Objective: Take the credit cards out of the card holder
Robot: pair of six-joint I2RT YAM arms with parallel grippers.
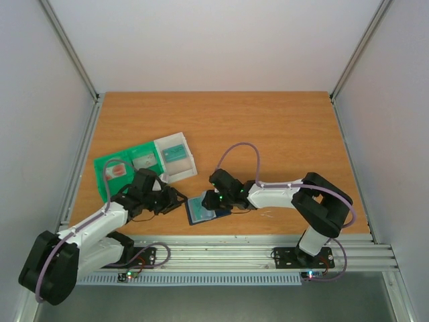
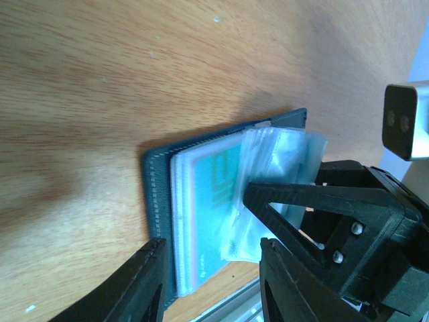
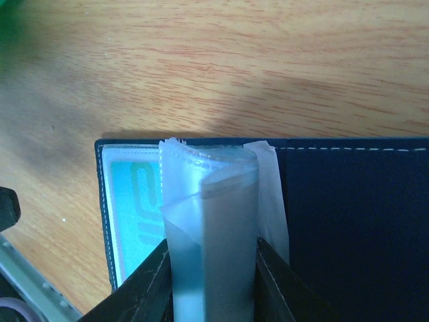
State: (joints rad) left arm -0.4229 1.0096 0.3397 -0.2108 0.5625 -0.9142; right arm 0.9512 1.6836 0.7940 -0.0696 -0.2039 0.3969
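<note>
Cards (image 2: 208, 201) are thin, stiff and slick, tucked in floppy clear sleeves (image 3: 211, 201) of the open holder (image 1: 201, 211) near the table (image 1: 268, 127) front edge. Your right gripper (image 3: 211, 268) pinches the sleeves; your left gripper (image 2: 211, 282) gapes above the holder. Pinch a card's short edge.

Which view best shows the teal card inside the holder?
Left wrist: most of the teal card is visible, close up. Right wrist catches only a strip of it; in top external it is small but can be made out.

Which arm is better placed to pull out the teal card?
Left, probably: the left pincer stands open at the teal card in the card holder, while the right pincer pinches the clear sleeves.
</note>
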